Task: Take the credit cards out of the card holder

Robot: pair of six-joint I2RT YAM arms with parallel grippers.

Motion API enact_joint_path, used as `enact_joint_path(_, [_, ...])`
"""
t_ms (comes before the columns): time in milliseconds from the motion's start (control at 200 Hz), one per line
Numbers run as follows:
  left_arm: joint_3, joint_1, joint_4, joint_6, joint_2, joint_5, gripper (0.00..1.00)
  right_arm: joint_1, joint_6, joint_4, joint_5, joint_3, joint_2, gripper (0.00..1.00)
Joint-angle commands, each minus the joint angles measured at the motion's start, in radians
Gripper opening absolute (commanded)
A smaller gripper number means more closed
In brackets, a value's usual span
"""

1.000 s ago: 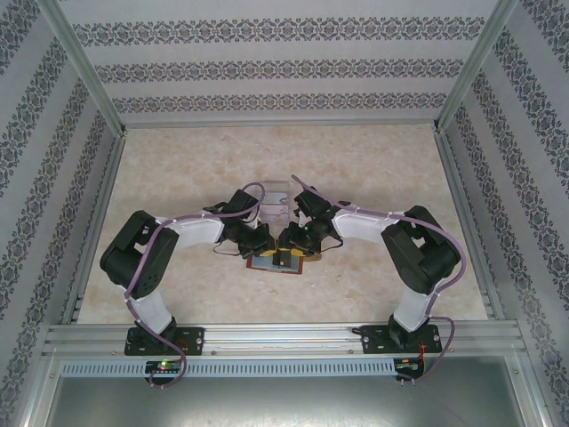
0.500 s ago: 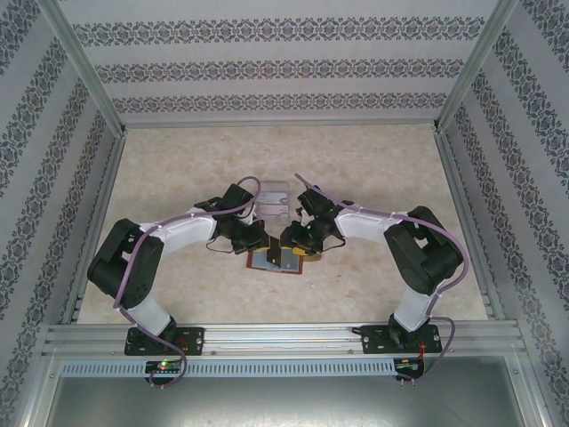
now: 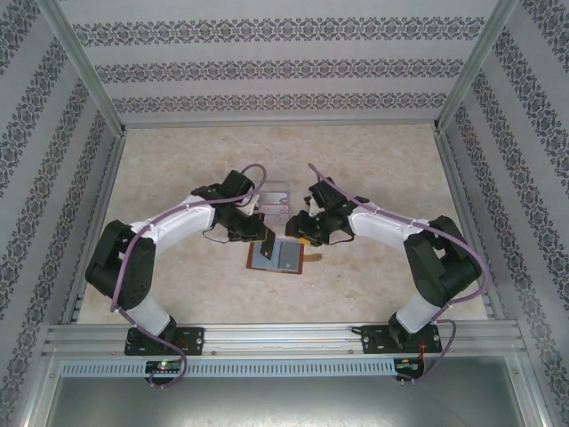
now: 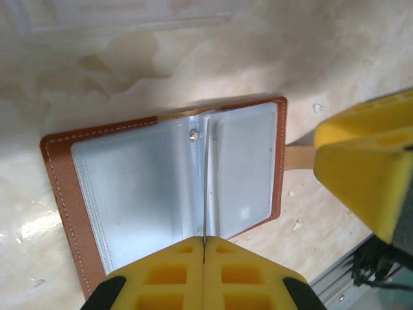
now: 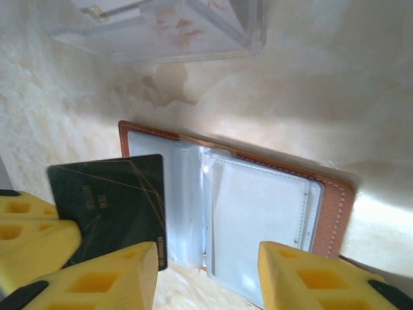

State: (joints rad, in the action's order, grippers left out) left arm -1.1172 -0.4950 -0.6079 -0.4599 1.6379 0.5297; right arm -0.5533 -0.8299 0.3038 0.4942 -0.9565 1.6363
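The step in hand looks like the carrying-off of one card: the left end effector (image 4: 204, 261) is pinched tight on the dark card (image 5: 110, 200), which hangs clear of the card holder (image 3: 286, 257) and stands on edge above its fold. The holder lies open and flat on the surface (image 3: 373, 178), near the middle, just in front of the clear tray (image 3: 274, 196). Its pale sleeves seem to hold more credit cards, though I cannot count them. The next move probably calls for swinging the dark card over the tray's rim and letting go low, so that it lands flat; then another sleeve needs picking. The right end effector (image 5: 206, 274) hovers over the holder's right half with its jaws partly spread and nothing between them, well placed to press the leather down if the holder starts to lift. The left arm reaches forward and inward, elbow out to its side, wrist tipped down over the holder. The right arm mirrors it, its wrist near the tray's right corner.
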Motion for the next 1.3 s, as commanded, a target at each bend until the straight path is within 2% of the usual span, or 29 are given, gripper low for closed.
enact_joint_path(0, [-0.081,0.012,-0.129,0.223,-0.009,0.006,0.0,0.019,0.03,0.016,-0.009,0.025,-0.029,0.46])
enact_joint_path(295, [-0.307,0.015,-0.33,0.678,0.079,-0.16,0.0,0.054,0.048,0.03,-0.013,0.023,-0.058,0.46])
enact_joint_path(804, [-0.759,0.014,-0.559,1.363,0.308,-0.173,0.0,0.099,0.072,0.083,-0.025,-0.005,-0.114,0.46])
enact_joint_path(1024, [-0.941,0.021,-0.605,1.462,0.434,-0.279,0.0,0.111,0.068,0.088,-0.026,-0.03,-0.113,0.46])
enact_joint_path(1294, [-1.192,0.042,-0.691,1.492,0.602,-0.295,0.0,0.13,0.069,0.096,-0.027,-0.043,-0.104,0.46])
